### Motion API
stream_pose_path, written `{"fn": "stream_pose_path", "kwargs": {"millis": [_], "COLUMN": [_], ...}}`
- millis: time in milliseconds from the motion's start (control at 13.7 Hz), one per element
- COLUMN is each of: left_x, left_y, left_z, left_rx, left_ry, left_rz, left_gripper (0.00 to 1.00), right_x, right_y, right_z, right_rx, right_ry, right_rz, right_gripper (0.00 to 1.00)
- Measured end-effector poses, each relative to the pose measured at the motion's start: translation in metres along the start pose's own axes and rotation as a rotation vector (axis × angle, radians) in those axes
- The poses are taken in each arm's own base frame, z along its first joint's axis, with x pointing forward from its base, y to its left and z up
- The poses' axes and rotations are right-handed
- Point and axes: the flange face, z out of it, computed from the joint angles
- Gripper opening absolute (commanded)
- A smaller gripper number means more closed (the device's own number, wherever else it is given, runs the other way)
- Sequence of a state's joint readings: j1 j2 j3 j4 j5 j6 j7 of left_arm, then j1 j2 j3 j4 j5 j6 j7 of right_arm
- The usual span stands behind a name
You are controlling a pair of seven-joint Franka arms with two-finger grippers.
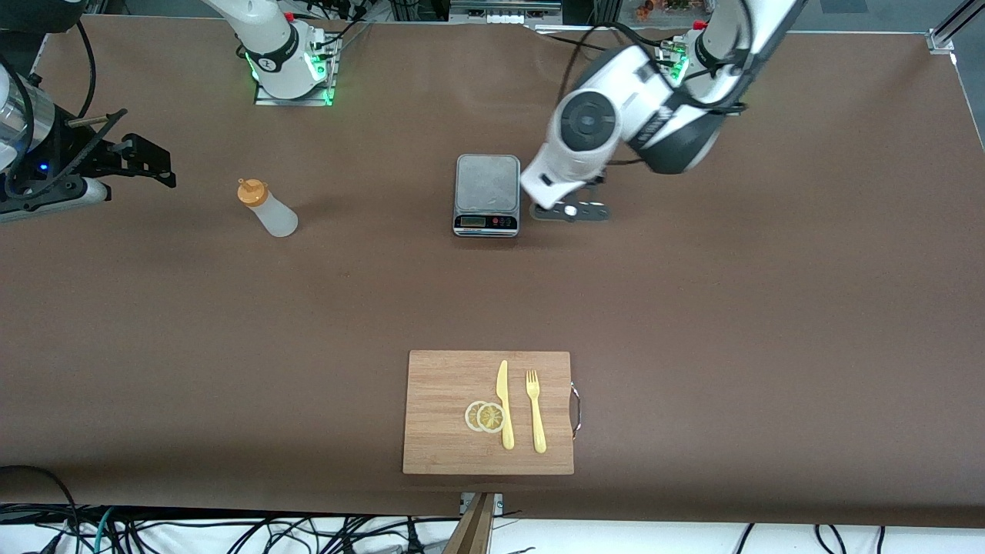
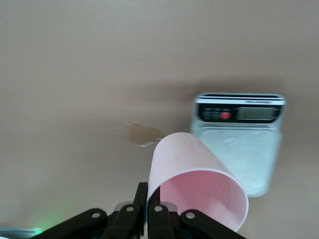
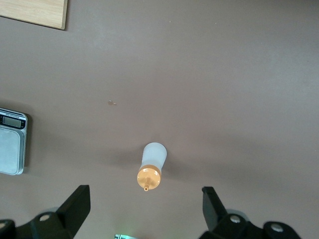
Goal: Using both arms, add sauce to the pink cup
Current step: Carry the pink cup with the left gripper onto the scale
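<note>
My left gripper [image 2: 149, 191] is shut on the rim of the pink cup [image 2: 192, 172], one finger inside the wall and one outside. The cup is beside the grey scale [image 2: 239, 149], toward the left arm's end. In the front view the left arm's hand [image 1: 565, 196] hides the cup. The sauce bottle [image 1: 265, 208], whitish with an orange cap, stands upright toward the right arm's end of the table. My right gripper [image 3: 144, 194] is open above the table just short of the sauce bottle [image 3: 151, 167], not touching it. In the front view the right gripper [image 1: 150, 161] is near the table's end.
The scale [image 1: 486, 192] sits mid-table between the two arms. A wooden cutting board [image 1: 489, 412] lies nearer the front camera, carrying a yellow knife [image 1: 504, 404], a fork [image 1: 535, 412] and two lemon slices [image 1: 485, 416]. A small stain [image 2: 142, 135] marks the table near the cup.
</note>
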State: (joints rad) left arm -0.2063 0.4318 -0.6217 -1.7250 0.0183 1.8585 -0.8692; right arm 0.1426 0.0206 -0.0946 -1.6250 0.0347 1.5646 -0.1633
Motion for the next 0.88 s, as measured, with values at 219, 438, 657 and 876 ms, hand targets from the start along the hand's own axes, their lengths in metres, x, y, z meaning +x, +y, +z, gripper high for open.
{"fn": "stream_pose_path", "kwargs": {"millis": [219,438,657,876], "left_x": [-0.007,-0.006,-0.003,-0.012], "left_y": [0.045,0.056,0.056,0.064], "left_z": [0.044,0.073,0.081,0.09], "left_rx": [-0.039,-0.041,-0.037,-0.026], "left_ry": [-0.028,-0.06,-0.072,-0.08], "left_rz": [-0.054,-0.07,-0.074,-0.055], "left_gripper": [0.0,0.0,0.0,0.0], "right_x": [0.0,0.0,0.0,0.0], "right_y": [0.0,0.0,0.0,0.0], "right_z": [0.0,0.0,0.001,0.002], "right_rx": [0.0,0.0,0.0,0.001], "right_ry": [0.0,0.0,-0.003,-0.004], "right_rz": [0.001,0.001,0.001,0.001], "right_gripper": [1.0,1.0,1.0,1.0]}}
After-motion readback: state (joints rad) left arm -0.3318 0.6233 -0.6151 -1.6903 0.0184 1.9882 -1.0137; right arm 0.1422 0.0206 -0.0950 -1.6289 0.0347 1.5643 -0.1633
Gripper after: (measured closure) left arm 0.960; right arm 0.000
